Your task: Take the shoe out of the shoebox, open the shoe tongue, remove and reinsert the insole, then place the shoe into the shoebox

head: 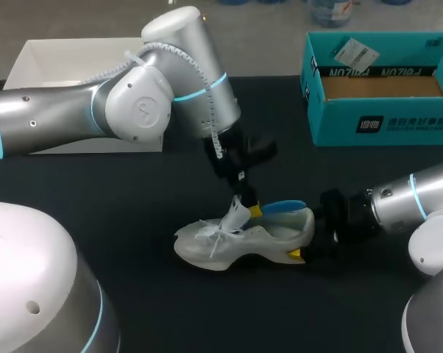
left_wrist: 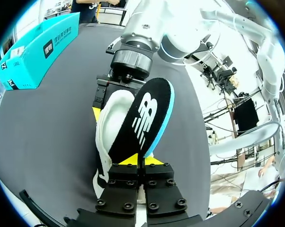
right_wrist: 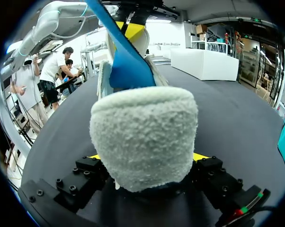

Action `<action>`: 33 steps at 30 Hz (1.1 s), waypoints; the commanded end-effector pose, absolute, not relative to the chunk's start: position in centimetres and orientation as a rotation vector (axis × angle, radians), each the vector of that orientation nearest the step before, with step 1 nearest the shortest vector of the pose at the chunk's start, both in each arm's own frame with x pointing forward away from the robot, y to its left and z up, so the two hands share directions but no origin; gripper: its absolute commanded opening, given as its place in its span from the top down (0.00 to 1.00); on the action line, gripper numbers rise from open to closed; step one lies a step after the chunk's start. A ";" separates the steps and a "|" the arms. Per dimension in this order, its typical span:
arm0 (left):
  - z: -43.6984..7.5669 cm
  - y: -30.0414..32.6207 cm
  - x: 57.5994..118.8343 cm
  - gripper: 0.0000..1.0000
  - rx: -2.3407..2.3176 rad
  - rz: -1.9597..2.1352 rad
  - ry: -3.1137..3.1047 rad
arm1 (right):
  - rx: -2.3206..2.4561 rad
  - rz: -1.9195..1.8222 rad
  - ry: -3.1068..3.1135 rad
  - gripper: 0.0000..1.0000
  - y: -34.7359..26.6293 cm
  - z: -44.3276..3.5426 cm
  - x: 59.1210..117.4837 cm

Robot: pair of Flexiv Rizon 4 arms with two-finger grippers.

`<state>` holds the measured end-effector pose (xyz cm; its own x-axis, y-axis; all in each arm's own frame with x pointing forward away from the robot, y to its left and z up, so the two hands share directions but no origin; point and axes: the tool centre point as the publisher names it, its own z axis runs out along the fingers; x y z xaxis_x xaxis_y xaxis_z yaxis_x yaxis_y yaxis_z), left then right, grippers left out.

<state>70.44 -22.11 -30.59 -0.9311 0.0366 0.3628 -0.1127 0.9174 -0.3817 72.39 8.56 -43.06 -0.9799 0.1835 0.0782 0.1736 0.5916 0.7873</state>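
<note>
A white shoe (head: 236, 241) lies on its sole on the black table, toe towards my left side. My left gripper (head: 249, 211) hangs over the shoe's opening, shut on one end of the insole (left_wrist: 145, 116). The insole is black on top with a blue underside (right_wrist: 126, 64), and it slants up out of the shoe (left_wrist: 109, 123). My right gripper (head: 310, 246) comes in at table height behind the shoe. The fleecy heel (right_wrist: 142, 135) fills the space between its fingers, which press on it from both sides. The teal shoebox (head: 380, 121) stands open at the back right.
A white box (head: 52, 62) sits at the back left, partly behind my left arm. A paper tag (head: 354, 51) lies on the shoebox's far rim. Bare black table surrounds the shoe in front and to its left.
</note>
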 end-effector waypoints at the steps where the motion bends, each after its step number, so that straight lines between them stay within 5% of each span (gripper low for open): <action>1: -30.4 -23.1 70.8 1.00 0.031 0.588 -2.686 | 0.315 1.371 2.796 1.00 9.0 -43.9 72.1; 19: -26.8 -26.3 69.7 1.00 -0.033 0.736 -2.649 | 0.315 1.371 2.796 1.00 9.0 -43.9 72.1; 23: -27.2 -26.8 69.3 0.54 -0.036 0.702 -2.663 | 0.315 1.371 2.796 1.00 9.0 -43.9 72.1; 25: -27.2 -26.9 69.1 0.04 -0.033 0.691 -2.670 | 0.315 1.371 2.796 1.00 9.0 -43.9 72.1; 33: -27.3 -26.9 68.4 0.00 0.012 0.690 -2.739 | 0.315 1.371 2.796 1.00 9.0 -43.9 72.1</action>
<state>69.06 -27.09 -27.33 -0.9439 0.0811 0.3203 -0.0800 0.8845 -0.4597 72.39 8.60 -43.07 -0.9800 0.1833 0.0781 0.1733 0.5912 0.7877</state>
